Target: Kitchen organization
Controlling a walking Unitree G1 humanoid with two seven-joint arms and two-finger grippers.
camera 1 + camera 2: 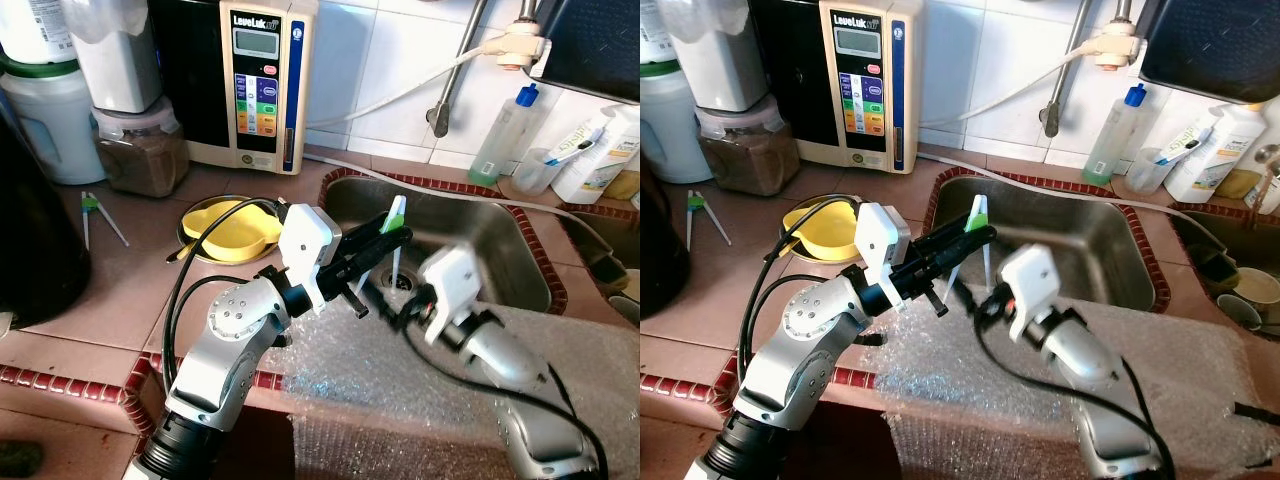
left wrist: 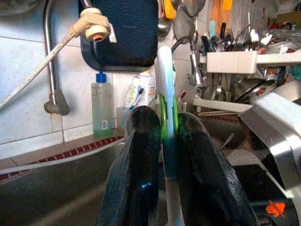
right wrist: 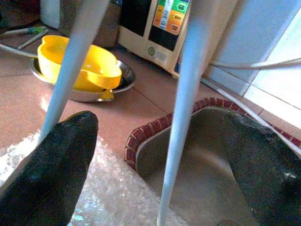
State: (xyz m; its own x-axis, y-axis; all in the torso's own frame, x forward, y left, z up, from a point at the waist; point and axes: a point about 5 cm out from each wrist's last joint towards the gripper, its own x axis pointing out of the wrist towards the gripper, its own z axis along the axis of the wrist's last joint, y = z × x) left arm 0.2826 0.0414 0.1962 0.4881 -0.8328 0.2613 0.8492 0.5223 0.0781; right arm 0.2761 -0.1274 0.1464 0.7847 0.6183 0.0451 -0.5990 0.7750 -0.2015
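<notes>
A pair of white training chopsticks with a green hinge (image 1: 396, 214) stands upright over the sink's near left corner. My left gripper (image 1: 386, 240) is shut on the chopsticks just below the hinge; the left wrist view has the green clip (image 2: 165, 110) pinched between both black fingers (image 2: 136, 165). My right gripper (image 1: 404, 308) sits just below and to the right, open. In the right wrist view one of the two white legs (image 3: 187, 94) hangs between its spread fingers (image 3: 61, 160) without touching them.
The steel sink (image 1: 480, 240) lies ahead, with bubble wrap (image 1: 400, 385) over the counter edge under both arms. A yellow bowl in a metal dish (image 1: 232, 228), a second chopstick pair (image 1: 95, 212), a brown jar (image 1: 145, 152) and a water machine (image 1: 262, 80) stand left. A soap bottle (image 1: 505, 135) stands behind the sink.
</notes>
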